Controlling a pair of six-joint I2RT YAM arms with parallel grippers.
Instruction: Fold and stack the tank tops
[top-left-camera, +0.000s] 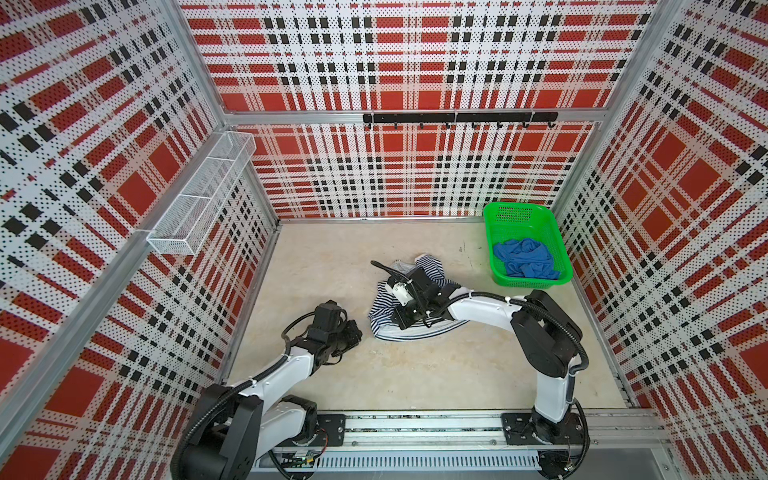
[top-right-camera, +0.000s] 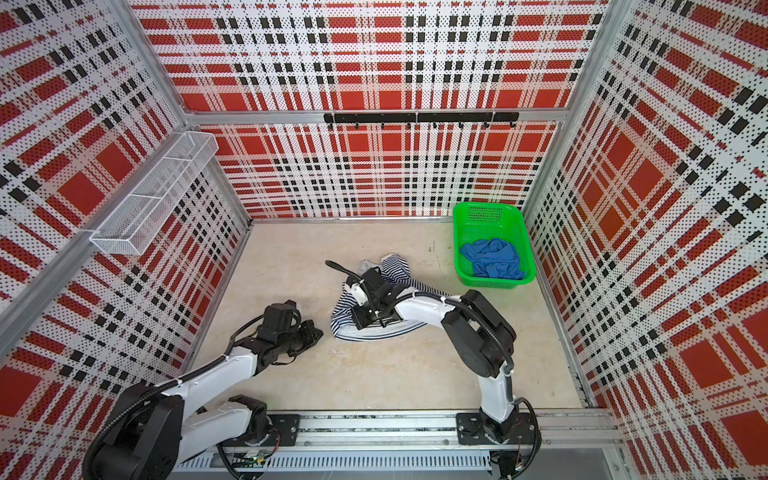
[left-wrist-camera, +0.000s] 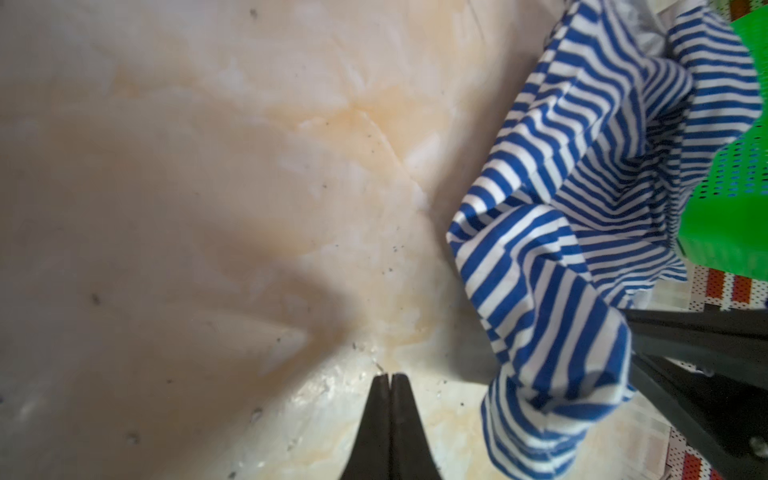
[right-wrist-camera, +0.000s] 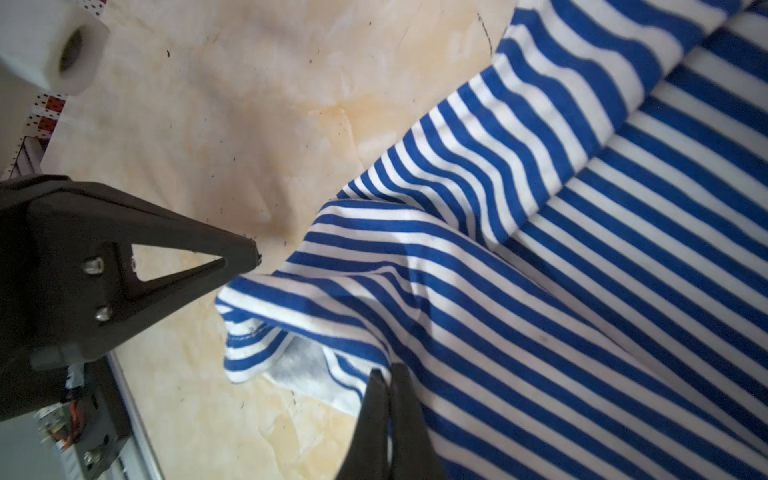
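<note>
The striped tank top (top-left-camera: 432, 266) (top-right-camera: 397, 266) lies crumpled in the middle of the table. My right gripper (top-left-camera: 395, 322) (top-right-camera: 358, 321) (right-wrist-camera: 388, 370) sits over its near left part, shut on a fold of the striped cloth (right-wrist-camera: 540, 270). Just left of the top, my left gripper (top-left-camera: 358, 330) (top-right-camera: 319, 332) (left-wrist-camera: 390, 376) is shut low over bare table with nothing between its fingers; the striped top (left-wrist-camera: 582, 208) is beside it. The plain blue tank top (top-left-camera: 525, 257) (top-right-camera: 494, 257) lies bunched in the green basket (top-left-camera: 519, 206) (top-right-camera: 486, 205) at the back right.
A white wire shelf (top-left-camera: 203, 195) hangs on the left wall and a black hook rail (top-left-camera: 457, 118) on the back wall. Both arms stand on the metal rail (top-left-camera: 415, 432) along the table's front edge. Patterned walls close in three sides.
</note>
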